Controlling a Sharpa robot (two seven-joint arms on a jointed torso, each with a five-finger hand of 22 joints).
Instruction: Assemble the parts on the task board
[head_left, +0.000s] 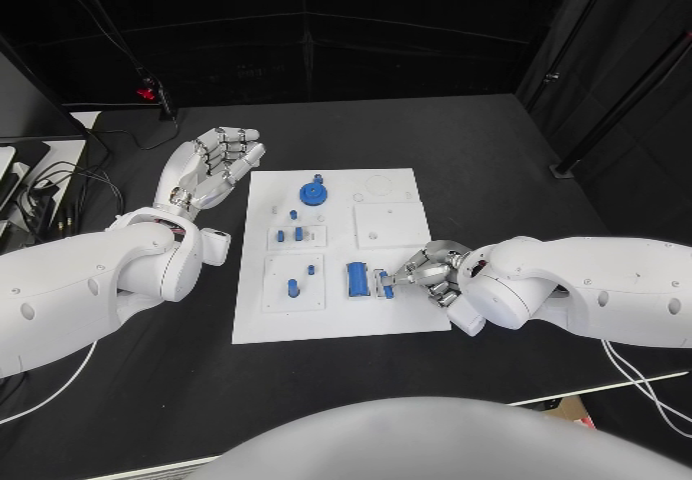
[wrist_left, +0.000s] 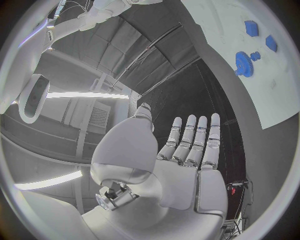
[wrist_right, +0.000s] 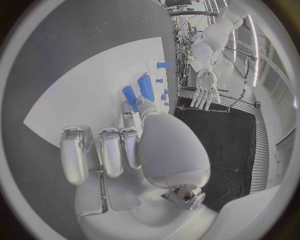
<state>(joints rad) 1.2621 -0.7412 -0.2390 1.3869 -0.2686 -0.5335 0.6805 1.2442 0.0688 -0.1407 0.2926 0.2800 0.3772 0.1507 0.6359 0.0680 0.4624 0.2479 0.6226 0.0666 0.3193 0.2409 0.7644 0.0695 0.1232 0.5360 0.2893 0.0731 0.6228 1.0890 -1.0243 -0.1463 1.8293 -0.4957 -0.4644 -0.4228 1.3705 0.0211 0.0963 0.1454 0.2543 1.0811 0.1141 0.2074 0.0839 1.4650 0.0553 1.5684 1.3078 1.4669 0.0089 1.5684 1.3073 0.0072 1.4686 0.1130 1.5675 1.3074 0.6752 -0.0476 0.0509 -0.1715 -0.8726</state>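
The white task board (head_left: 397, 315) lies mid-table. On it are a blue gear (head_left: 313, 190), several small blue pegs (head_left: 299, 233) and a longer blue block (head_left: 356, 277). My right hand (head_left: 421, 272) rests on the board's near right part, its thumb and a fingertip pinching a small blue part (head_left: 384, 282) just right of the block. In the right wrist view that part (wrist_right: 130, 98) sits at the thumb tip beside the block (wrist_right: 145, 87). My left hand (head_left: 216, 160) hovers flat, fingers straight and apart, off the board's far left corner, holding nothing. From the left wrist the gear (wrist_left: 245, 64) shows beyond the fingers (wrist_left: 190, 142).
One recessed white plate takes up the board's far right part. Black table surface surrounds the board. Cables and dark equipment (head_left: 43, 180) lie at the table's left edge. A small red object (head_left: 146, 94) sits at the far left.
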